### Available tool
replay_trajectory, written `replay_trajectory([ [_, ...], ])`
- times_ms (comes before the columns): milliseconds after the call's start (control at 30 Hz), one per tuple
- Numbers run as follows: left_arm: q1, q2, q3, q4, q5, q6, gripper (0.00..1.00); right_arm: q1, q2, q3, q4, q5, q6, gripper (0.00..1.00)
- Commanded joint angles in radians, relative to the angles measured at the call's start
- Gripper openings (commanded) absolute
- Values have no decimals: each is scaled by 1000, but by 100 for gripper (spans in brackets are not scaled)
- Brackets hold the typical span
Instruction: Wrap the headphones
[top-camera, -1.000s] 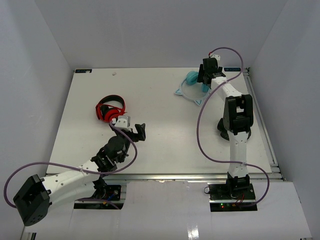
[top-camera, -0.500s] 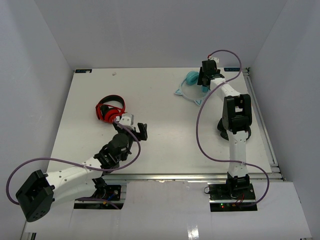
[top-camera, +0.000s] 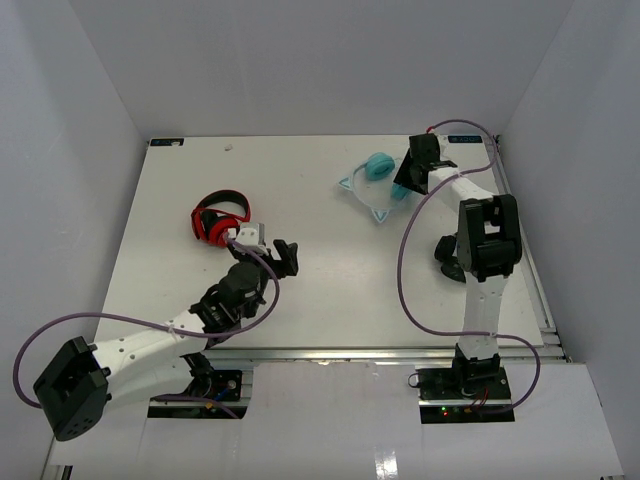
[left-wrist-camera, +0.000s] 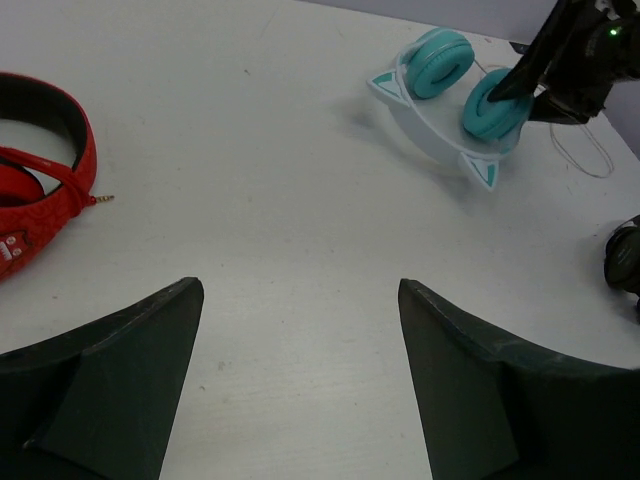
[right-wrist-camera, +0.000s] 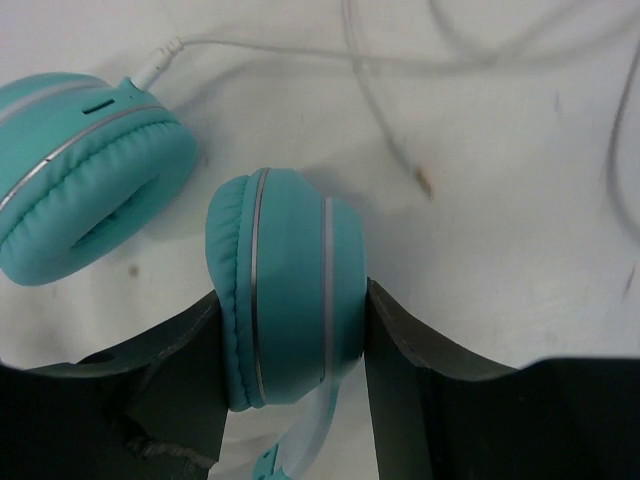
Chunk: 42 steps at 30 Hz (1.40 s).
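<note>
The right wrist view crops the headphones (right-wrist-camera: 290, 290) at bottom.

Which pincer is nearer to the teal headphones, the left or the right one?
Right. The right pincer grips one cup of the teal headphones between its fingers; the left pincer is open and far away, near the red headphones.

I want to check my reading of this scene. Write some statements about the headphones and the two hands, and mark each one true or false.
1. The right hand is shut on one cup of the teal headphones. True.
2. The left hand holds the red headphones. False: it is open and empty; they lie on the table beside it.
3. The white cord is wound around the teal headphones. False: it lies loose on the table.
4. In the top view, the red headphones lie left of the teal headphones. True.
</note>
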Motion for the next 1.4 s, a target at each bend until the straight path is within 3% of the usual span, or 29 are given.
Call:
replay_trajectory([
  [0,1,55,130,-162,-45,-234,88,118,-240,-303,212,-121,275,8],
  [200,1,41,217,-298,-77,-344,85,292,-375,-457,383,-12,357,8],
  [467,1,2,247,-423,-10,-462,80,443,-503,-666,617,103,402,8],
  [667,1,-5,263,-508,-69,-522,77,511,-553,-720,663,207,397,8],
  [1033,1,201,390,-596,-84,-594,68,641,-611,-758,697,446,354,8],
  [1367,0,299,457,-678,-148,-684,59,695,-662,-862,781,570,448,8],
])
